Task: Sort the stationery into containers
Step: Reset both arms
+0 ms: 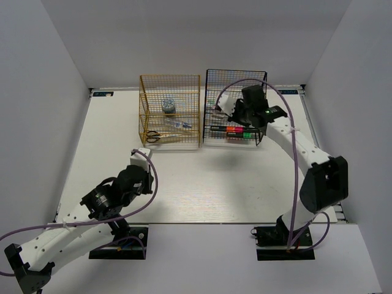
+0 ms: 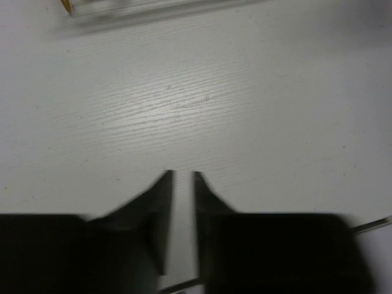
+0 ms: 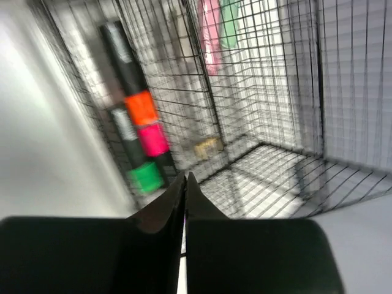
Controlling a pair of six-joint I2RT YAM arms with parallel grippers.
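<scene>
The gold-yellow rack (image 1: 169, 110) holds a bluish tape roll (image 1: 169, 105) on its upper tier, and a clear tube (image 1: 177, 124) and black-handled scissors (image 1: 153, 136) lower down. The black rack (image 1: 236, 107) holds black-bodied highlighters (image 1: 233, 130). In the right wrist view their orange (image 3: 142, 108), pink (image 3: 153, 139) and green (image 3: 146, 176) caps show, with a tan eraser (image 3: 207, 147) and pastel highlighters (image 3: 214, 30) above. My right gripper (image 1: 234, 112) (image 3: 185, 176) is shut and empty at the black rack's front. My left gripper (image 1: 142, 156) (image 2: 182, 176) is all but shut and empty over bare table.
The white table (image 1: 202, 184) is walled by white panels at the back and both sides. The two racks stand side by side at the far middle. The gold rack's lower edge (image 2: 66, 6) shows blurred at the top of the left wrist view.
</scene>
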